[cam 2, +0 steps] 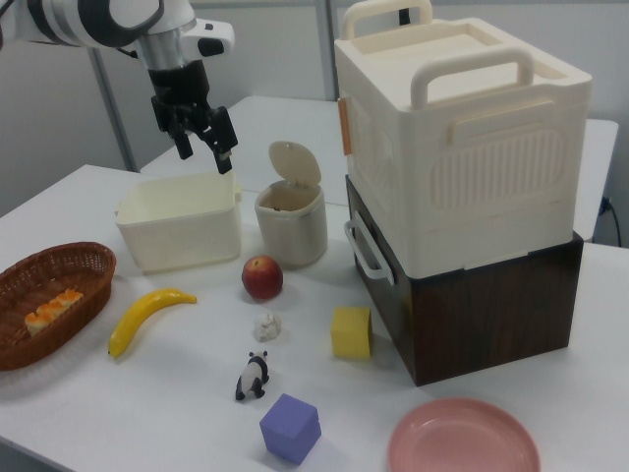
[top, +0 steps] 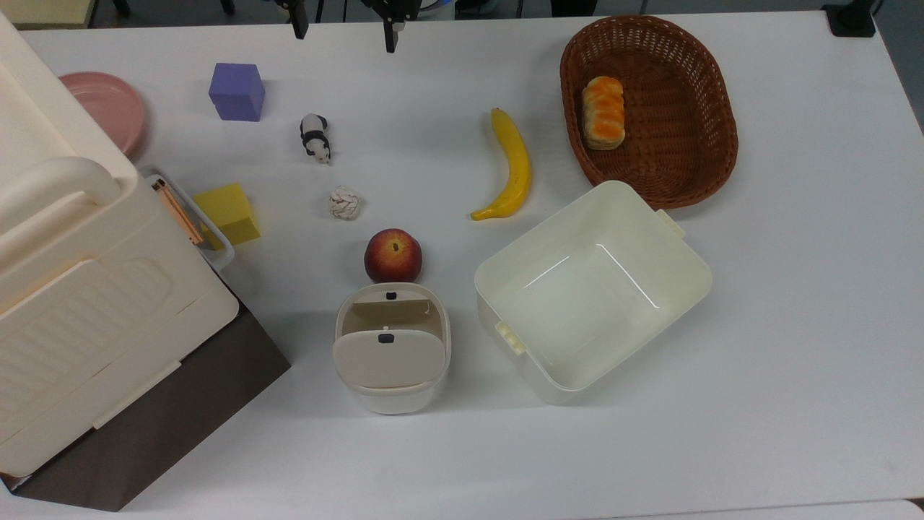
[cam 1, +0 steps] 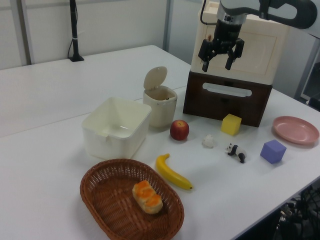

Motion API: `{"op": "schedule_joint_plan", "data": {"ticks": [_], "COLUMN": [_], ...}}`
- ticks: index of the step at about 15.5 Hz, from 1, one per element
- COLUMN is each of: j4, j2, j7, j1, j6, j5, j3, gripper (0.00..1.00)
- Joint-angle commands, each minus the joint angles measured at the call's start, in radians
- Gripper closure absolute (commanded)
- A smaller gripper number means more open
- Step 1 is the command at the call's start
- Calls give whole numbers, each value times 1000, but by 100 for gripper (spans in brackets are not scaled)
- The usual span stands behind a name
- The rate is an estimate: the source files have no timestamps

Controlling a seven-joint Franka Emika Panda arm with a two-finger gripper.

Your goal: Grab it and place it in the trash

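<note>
Two fingers [cam 1: 205, 64] hang spread apart with nothing between them, pointing down from the gripper [cam 1: 218, 64], which is high above the worktop [top: 794, 303]. In the left view the gripper shows in front of the stacked boxes [cam 1: 240, 45]; in the right view it sits above the tub [cam 2: 179, 234]. That height and the open stance suit an approach from above, so I judge the grasp is not yet begun.

Below and well apart from the fingers, the paper ball [top: 344, 202] lies on bare worktop. In the top view it sits between the panda [top: 315, 137] and the apple [top: 393, 256], with the yellow block [top: 225, 213] on the top view's left and the banana [top: 509, 166] on the top view's right. None of them touches it, which leaves room for the spread fingers to come down on either side.

Past the apple stands the bin [top: 392, 347], its flap tipped up so the mouth is open; that looks ready to take a drop from above without pushing the lid. The tub stands just beside the bin and is much wider, so a careless release could land in the wrong container. The ball is light and crumpled, so it will likely squash a little under a pinch.

Farther out lie a purple block [top: 236, 91], a pink plate [top: 108, 108] and a basket [top: 693, 166] holding bread [top: 603, 112].
</note>
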Motion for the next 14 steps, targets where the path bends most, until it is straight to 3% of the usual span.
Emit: {"op": "schedule_joint_plan", "data": {"ticks": [1,14], "j4": [-67,-74], "j2": [-34,-23], "j7": [2,1], "j1": [39,36], "j6": [25,65], "j5": [-28,-19], "j3": [35,36], "gripper": [0,0]}}
